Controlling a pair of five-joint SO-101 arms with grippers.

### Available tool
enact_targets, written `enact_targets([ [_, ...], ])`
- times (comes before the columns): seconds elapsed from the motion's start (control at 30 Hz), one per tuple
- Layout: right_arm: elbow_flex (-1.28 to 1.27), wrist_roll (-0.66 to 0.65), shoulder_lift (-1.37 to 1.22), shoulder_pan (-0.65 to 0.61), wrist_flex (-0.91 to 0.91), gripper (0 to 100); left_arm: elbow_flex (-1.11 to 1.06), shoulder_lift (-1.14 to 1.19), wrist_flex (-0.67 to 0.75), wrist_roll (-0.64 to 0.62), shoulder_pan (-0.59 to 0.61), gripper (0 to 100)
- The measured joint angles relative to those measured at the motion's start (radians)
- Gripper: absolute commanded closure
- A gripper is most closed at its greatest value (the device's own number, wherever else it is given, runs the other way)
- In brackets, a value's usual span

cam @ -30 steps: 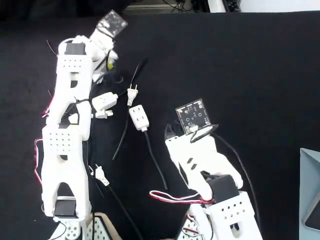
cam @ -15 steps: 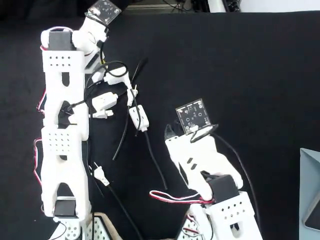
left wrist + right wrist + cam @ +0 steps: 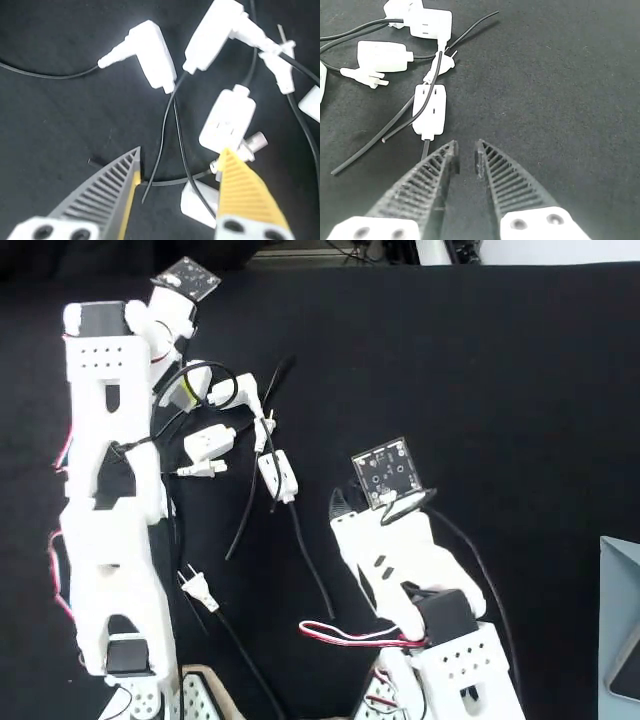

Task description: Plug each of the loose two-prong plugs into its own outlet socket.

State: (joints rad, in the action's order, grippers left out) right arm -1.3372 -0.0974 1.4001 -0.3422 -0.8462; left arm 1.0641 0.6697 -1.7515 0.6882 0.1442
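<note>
The socket block (image 3: pixel 227 122) lies well clear of the left gripper's (image 3: pixel 181 151) wide-spread fingers — long axis running away from them — with the right gripper (image 3: pixel 466 144), fingers barely parted, near its cord end.

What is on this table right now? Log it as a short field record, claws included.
surface: black table
left claw: open, holding nothing, above a tangle of white cord ends
right claw: narrow gap, holding nothing, just short of a white outlet socket
two-prong plug: loose at that socket's far end, prongs pointing away from it
black cord: lies across the plug and the socket
second plug: loose, apart from the others, beside the left arm
status: neither plug is in a socket
</note>
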Motion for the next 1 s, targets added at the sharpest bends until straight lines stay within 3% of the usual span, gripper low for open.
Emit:
enact_targets([
  [0.17,0.000,0.000,0.000,0.000,0.000,93.8,-0.275,-0.224,0.000,0.002,-0.002,76],
  [0.37,0.000,0.000,0.000,0.000,0.000,93.8,-0.635,-0.319,0.014,0.123,-0.041,76],
  [0.6,-0.009,0.000,0.000,0.000,0.000,93.8,-0.916,-0.319,0.224,0.146,-0.038,76],
  [1.0,-0.009,0.000,0.000,0.000,0.000,93.8,-1.163,-0.330,0.543,0.150,-0.038,77],
])
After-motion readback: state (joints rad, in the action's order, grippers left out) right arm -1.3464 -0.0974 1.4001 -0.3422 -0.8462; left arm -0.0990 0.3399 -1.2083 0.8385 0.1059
